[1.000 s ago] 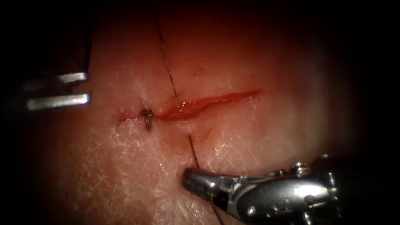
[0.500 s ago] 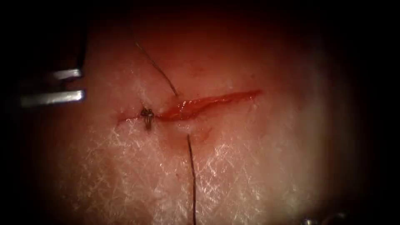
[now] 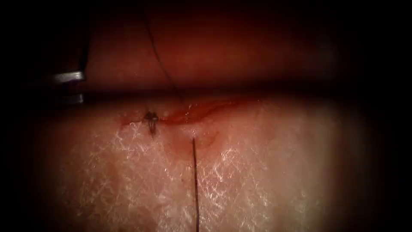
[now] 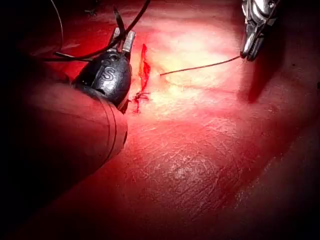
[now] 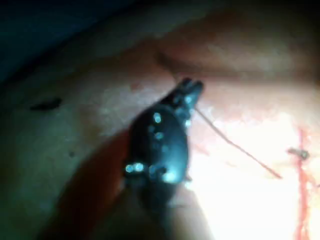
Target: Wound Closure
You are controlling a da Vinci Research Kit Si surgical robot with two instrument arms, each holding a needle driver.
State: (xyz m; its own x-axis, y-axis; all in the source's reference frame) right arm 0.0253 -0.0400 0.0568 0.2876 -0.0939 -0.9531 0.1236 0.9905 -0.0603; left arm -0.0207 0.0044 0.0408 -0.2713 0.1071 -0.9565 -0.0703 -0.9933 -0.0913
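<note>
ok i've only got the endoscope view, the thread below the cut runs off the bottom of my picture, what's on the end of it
observer: the right pincer is shut on that thread; the left wrist view shows it.
operator: slack or straight
observer: straight, in one line from the pincer to the tissue, where it enters beside the cut.
operator: and the left pincer, it's half in the dark for me
observer: the left pincer is open, close to the cut on its left side. The needle curves across it, not gripped as far as I can tell.
</note>
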